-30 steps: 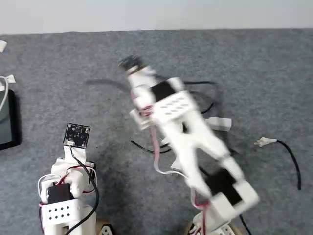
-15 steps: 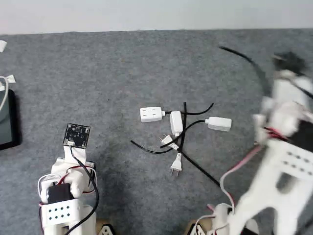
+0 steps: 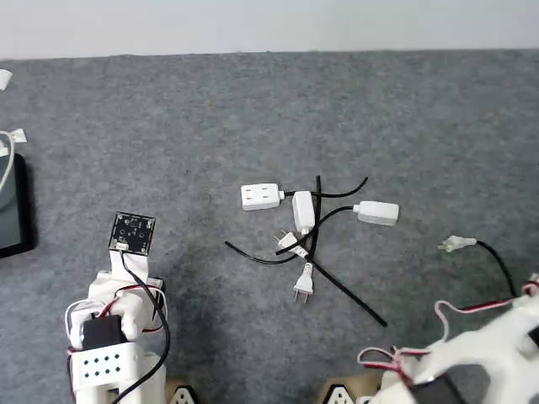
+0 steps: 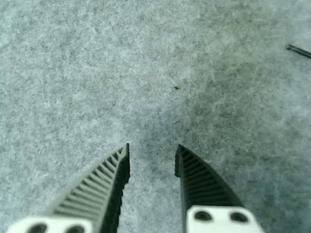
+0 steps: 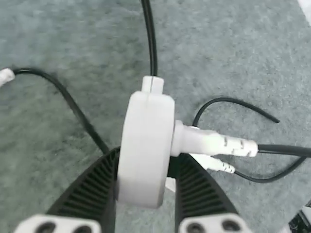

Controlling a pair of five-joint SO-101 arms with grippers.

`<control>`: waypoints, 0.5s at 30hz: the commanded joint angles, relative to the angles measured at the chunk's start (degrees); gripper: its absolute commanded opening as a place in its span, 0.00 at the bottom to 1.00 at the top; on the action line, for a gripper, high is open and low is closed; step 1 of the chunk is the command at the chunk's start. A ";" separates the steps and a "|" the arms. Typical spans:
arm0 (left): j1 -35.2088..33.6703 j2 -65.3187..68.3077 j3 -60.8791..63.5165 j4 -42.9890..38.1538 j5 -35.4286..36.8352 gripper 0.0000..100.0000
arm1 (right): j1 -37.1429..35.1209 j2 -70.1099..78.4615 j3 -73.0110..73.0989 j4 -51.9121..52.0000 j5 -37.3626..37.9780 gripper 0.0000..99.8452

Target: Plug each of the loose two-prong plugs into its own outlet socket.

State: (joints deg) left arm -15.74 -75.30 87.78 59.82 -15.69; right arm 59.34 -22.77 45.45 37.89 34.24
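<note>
Two ridged black jaws of the right gripper (image 5: 146, 156) pinch a white socket block (image 5: 146, 121) by its broad flat sides. One white plug (image 5: 214, 141) already sits in one of the block's broad flat sides, just past one jaw, and its black cord (image 5: 284, 150) trails away. Right under it lies a second plug (image 5: 216, 166), partly covered, on the grey mat (image 5: 58, 43).

The block looks light, hard and smooth, so it could slip or twist. The flat faces seem the surest hold. A plug is better taken by its moulded body than by the springy cord, which would tug back.

The left gripper (image 4: 152, 148) hangs with jaws spread over bare mat.

From above, the right arm (image 3: 480, 370) is a blur cut off by the frame edge, with a third plug (image 3: 455, 244) near it. The block's slots are hidden.
</note>
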 commanded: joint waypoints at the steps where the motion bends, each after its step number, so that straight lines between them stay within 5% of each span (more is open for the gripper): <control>1: -0.09 -0.35 -1.27 -0.44 -0.53 0.10 | 0.57 3.74 -1.49 -3.21 0.35 0.11; 6: -0.09 -0.35 -1.36 -0.35 -0.35 0.14 | 0.48 6.90 -7.38 3.30 0.44 0.27; 11: -0.09 -0.35 -1.54 -0.35 -0.18 0.28 | 0.57 6.90 -14.68 14.37 0.18 0.18; 15: -0.53 0.00 -4.53 1.49 -0.62 0.28 | 0.75 6.90 -18.11 22.46 -0.26 0.11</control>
State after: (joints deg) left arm -15.74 -75.21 87.78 59.82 -15.69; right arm 59.43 -15.65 32.18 55.38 34.24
